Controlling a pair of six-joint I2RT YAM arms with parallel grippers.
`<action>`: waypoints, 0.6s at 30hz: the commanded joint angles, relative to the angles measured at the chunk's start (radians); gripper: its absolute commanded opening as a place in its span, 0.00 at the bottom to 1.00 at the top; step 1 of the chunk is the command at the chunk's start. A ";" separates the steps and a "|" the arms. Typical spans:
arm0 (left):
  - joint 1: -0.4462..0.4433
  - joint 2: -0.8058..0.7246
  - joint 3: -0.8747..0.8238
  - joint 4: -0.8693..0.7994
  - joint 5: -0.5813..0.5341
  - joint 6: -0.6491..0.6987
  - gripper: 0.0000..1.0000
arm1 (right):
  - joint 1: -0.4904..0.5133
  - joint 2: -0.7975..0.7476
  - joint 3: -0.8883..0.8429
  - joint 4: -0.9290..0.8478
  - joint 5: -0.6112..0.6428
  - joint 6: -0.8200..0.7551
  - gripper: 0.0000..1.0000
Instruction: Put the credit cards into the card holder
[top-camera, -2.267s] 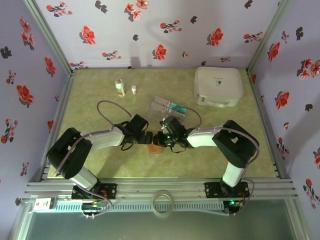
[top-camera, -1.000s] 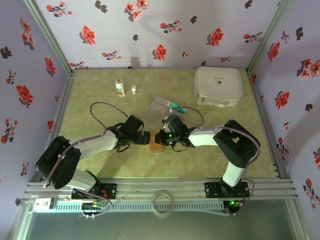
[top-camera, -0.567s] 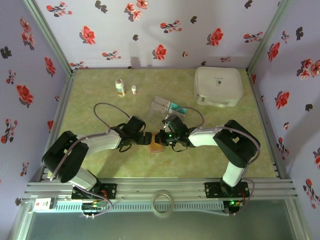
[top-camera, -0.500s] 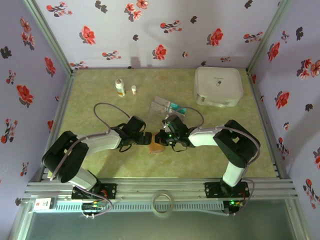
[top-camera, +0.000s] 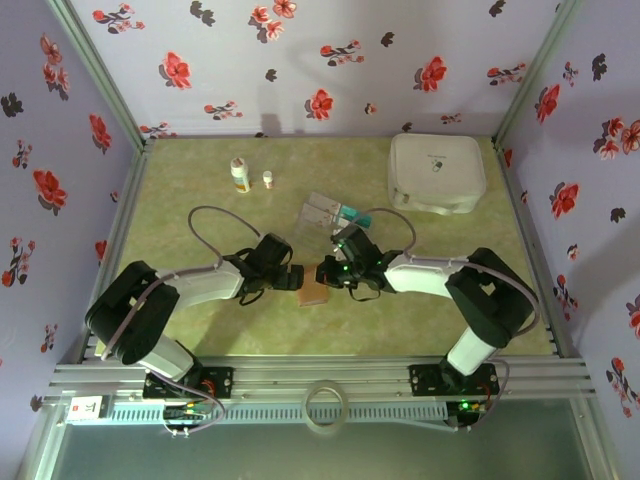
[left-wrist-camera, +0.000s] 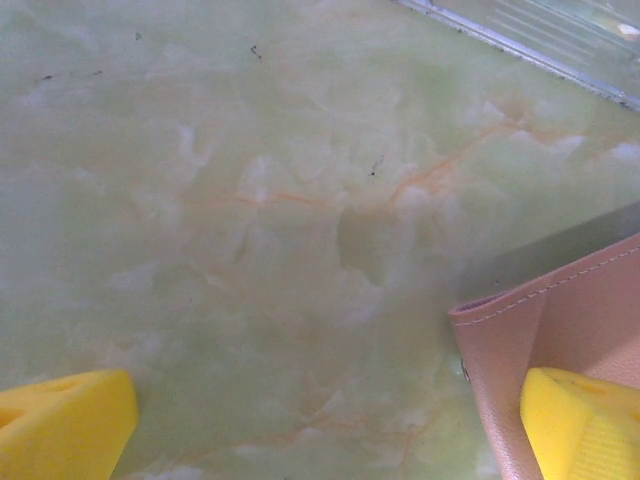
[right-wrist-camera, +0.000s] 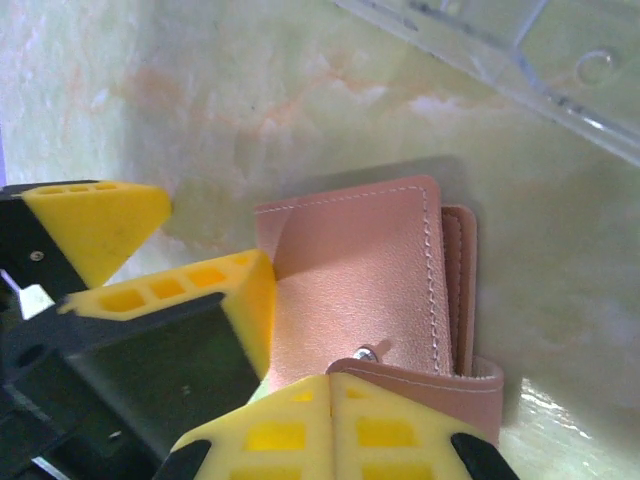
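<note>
The pinkish-brown card holder (top-camera: 313, 292) lies on the table between both grippers. In the right wrist view my right gripper (right-wrist-camera: 330, 400) is shut on the lifted flap (right-wrist-camera: 450, 385) of the card holder (right-wrist-camera: 360, 270), with the snap stud bare beneath it. My left gripper (left-wrist-camera: 320, 425) is open; one of its yellow fingers (left-wrist-camera: 585, 420) rests on the card holder (left-wrist-camera: 560, 320), the other finger (left-wrist-camera: 60, 425) sits over bare table. From above, the left gripper (top-camera: 297, 277) and right gripper (top-camera: 322, 274) nearly touch. Credit cards, one teal (top-camera: 353, 214) and one silver (top-camera: 321, 205), lie in the clear tray.
The clear plastic tray (top-camera: 330, 222) sits just behind the grippers; its edge (right-wrist-camera: 520, 70) is close to the card holder. A large white case (top-camera: 436, 172) stands back right. Two small bottles (top-camera: 240, 175) stand back left. Purple floral walls enclose the table.
The right arm's elbow has swung right and its forearm has stretched out, with the gripper still on the flap. The card holder now lies flatter. The left arm has barely moved.
</note>
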 joint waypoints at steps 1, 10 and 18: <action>-0.001 0.066 -0.042 0.006 0.028 0.003 1.00 | -0.011 -0.027 0.035 -0.068 0.036 -0.041 0.00; -0.004 0.065 -0.040 0.005 0.027 0.007 1.00 | -0.012 0.028 0.068 -0.066 0.011 -0.054 0.00; -0.005 0.066 -0.040 0.004 0.026 0.007 1.00 | -0.009 0.068 0.078 -0.039 -0.016 -0.046 0.00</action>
